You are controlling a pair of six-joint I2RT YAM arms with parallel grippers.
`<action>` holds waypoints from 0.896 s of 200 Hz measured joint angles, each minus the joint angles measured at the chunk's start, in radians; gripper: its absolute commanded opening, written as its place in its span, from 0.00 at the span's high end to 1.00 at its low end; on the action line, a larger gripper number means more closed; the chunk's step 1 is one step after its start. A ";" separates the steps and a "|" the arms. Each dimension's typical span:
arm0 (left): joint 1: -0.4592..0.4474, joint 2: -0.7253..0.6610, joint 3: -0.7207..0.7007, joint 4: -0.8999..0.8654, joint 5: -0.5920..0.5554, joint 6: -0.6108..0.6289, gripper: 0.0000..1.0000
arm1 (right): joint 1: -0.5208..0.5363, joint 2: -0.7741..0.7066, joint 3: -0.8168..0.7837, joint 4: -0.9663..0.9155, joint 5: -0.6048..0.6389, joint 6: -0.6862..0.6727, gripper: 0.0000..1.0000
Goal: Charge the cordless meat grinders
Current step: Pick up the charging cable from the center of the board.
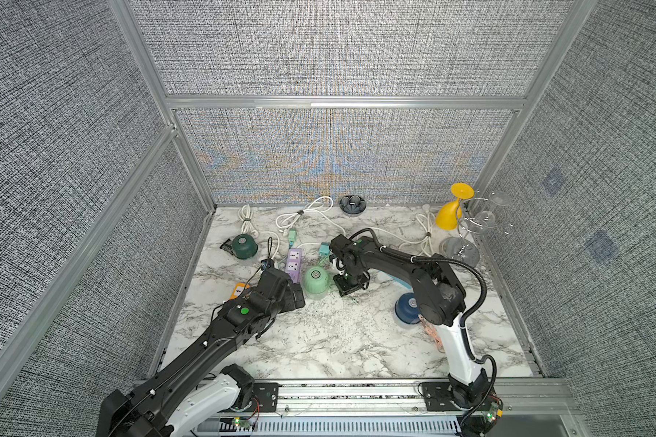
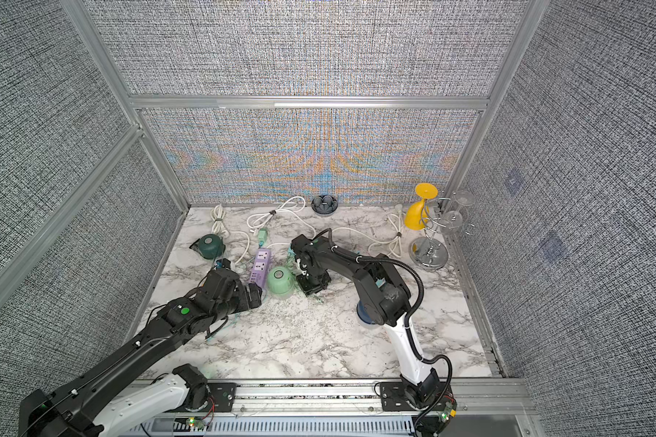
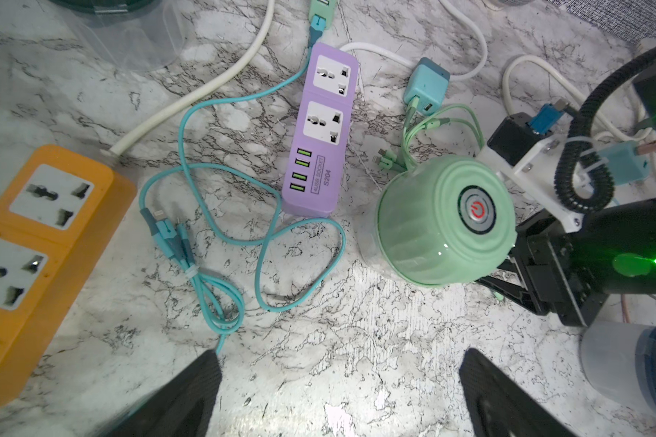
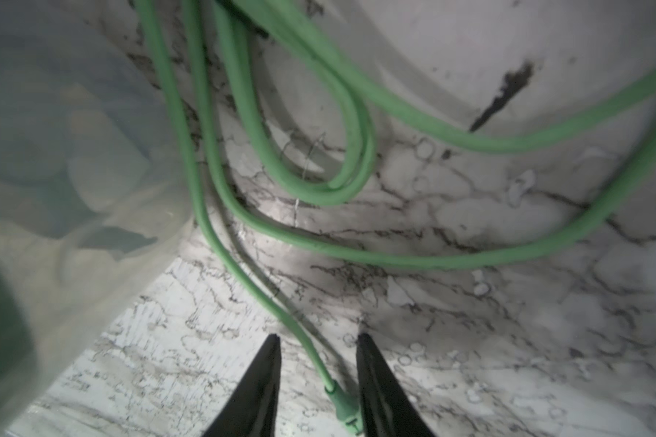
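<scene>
Right gripper (image 4: 319, 336) is down at the marble table (image 1: 338, 340), just beside the mint green grinder (image 1: 316, 282). Its jaws stand partly apart, straddling the free end of the green cable (image 4: 243, 212). The plug (image 4: 343, 406) lies between the fingers, close against one of them and with bare table on its other side, so nothing is clamped yet. Left gripper (image 3: 340, 352) hovers spread wide and empty over bare table, near the purple power strip (image 3: 319, 132). Step in hand, as I judge it, is picking up that plug for the mint unit. To do it well, shift sideways so the plug sits centred, and pinch the stiff plug body rather than the soft cord, which would let the tip droop. Lift slowly, as the cord loops close by and could drag. The open left gripper could steady the dome during insertion. The mint green grinder stands upright near the middle of the table, just beside the purple strip's end. It has a ribbed pale-green dome, a round silver button with a red power mark, and a clear cup below. No view shows its charging port. The dark green grinder (image 1: 245, 246) sits towards the back left, and the navy blue grinder (image 1: 408, 308) is partly hidden behind the right arm.
</scene>
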State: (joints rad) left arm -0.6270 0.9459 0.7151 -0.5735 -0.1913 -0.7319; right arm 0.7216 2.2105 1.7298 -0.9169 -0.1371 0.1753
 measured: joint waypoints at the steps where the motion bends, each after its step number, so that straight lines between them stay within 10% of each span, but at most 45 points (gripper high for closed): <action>1: 0.000 0.000 0.000 0.000 0.001 0.000 0.01 | 0.000 0.000 0.000 0.000 0.001 0.000 0.71; 107: 0.000 0.033 0.060 0.001 0.044 0.006 0.01 | 0.011 -0.064 -0.102 0.058 0.064 0.033 1.00; 179: -0.106 0.146 0.140 0.149 0.221 -0.006 0.16 | -0.090 -0.317 -0.158 0.031 -0.030 0.142 1.00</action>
State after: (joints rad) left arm -0.7334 1.0916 0.8555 -0.4244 0.0299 -0.7380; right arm 0.6319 1.8931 1.5715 -0.8864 -0.1669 0.3168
